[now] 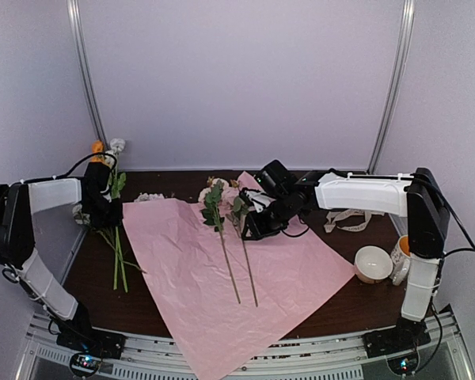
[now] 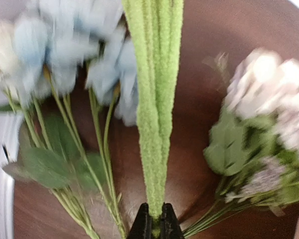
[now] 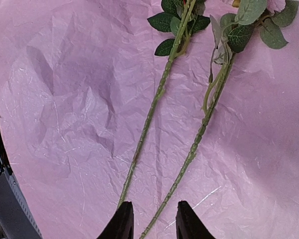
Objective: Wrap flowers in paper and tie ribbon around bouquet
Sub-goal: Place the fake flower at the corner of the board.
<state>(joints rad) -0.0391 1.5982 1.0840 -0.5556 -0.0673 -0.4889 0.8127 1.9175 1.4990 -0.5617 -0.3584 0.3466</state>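
Observation:
The pale pink paper [image 1: 214, 277] lies spread on the brown table. Two long-stemmed flowers [image 1: 226, 214] rest on it, leaves toward the back. My right gripper [image 1: 249, 228] hovers over them. In the right wrist view it [image 3: 152, 221] stands open above the paper [image 3: 65, 99], and the lower end of one thin stem [image 3: 197, 142] runs between its fingertips. My left gripper [image 2: 155, 221] is shut on a fuzzy green flower sprig [image 2: 154, 99] above blurred blue blooms [image 2: 65, 45] and pale pink blooms [image 2: 269, 84]. It [image 1: 103, 212] sits left of the paper. The cream ribbon [image 1: 347, 220] lies at the right.
More green stems [image 1: 119, 261] lie on the table left of the paper. Orange and white blooms [image 1: 107, 146] show by the back wall above the left arm. A white bowl [image 1: 372, 264] and a mug [image 1: 401, 257] stand at the right, near the right arm's base.

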